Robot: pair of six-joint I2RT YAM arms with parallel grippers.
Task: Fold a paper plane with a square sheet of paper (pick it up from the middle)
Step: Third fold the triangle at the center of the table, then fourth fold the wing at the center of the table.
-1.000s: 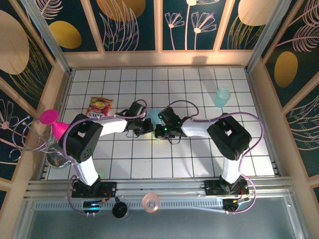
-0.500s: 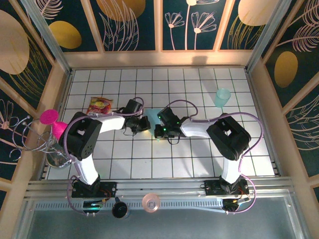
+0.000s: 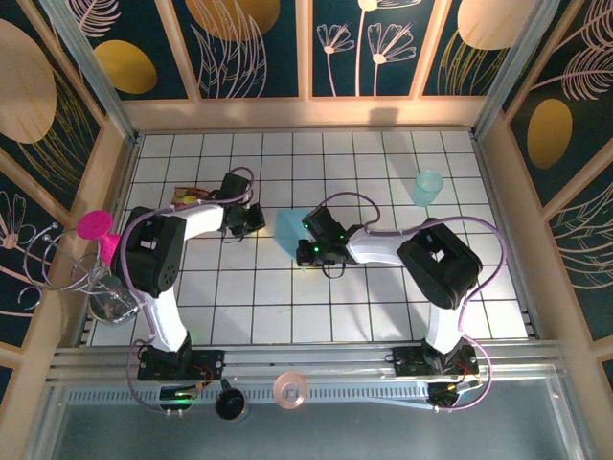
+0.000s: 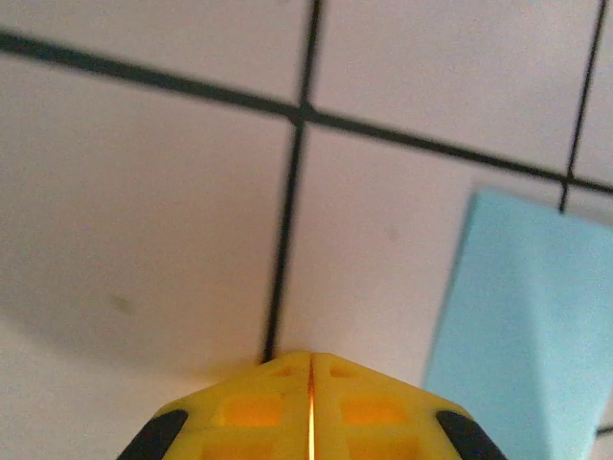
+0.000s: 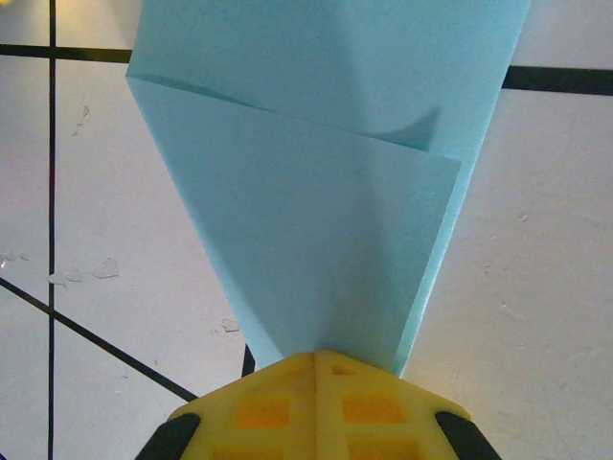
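Note:
The light-blue sheet of paper (image 3: 288, 230) lies folded over on itself on the white tiles at mid-table. In the right wrist view the paper (image 5: 306, 192) narrows toward my right gripper (image 5: 316, 356), whose yellow fingertips (image 5: 383, 407) are shut on its narrow end. From above, the right gripper (image 3: 303, 240) sits at the paper's right edge. My left gripper (image 3: 257, 222) is about one tile to the left of the paper. It is shut (image 4: 311, 356) with nothing between its tips, low over bare tile, and the paper's edge (image 4: 527, 326) shows to its right.
A translucent teal cup (image 3: 427, 187) stands at the back right. A snack packet (image 3: 188, 199) lies just left of the left wrist. A pink object (image 3: 96, 228) and a wire rack sit beyond the left wall. A tape roll (image 3: 289, 388) rests on the front rail.
The left gripper has drawn back to the left, off the paper and toward the snack packet, uncovering the blue sheet. The right gripper has kept its place and grip.

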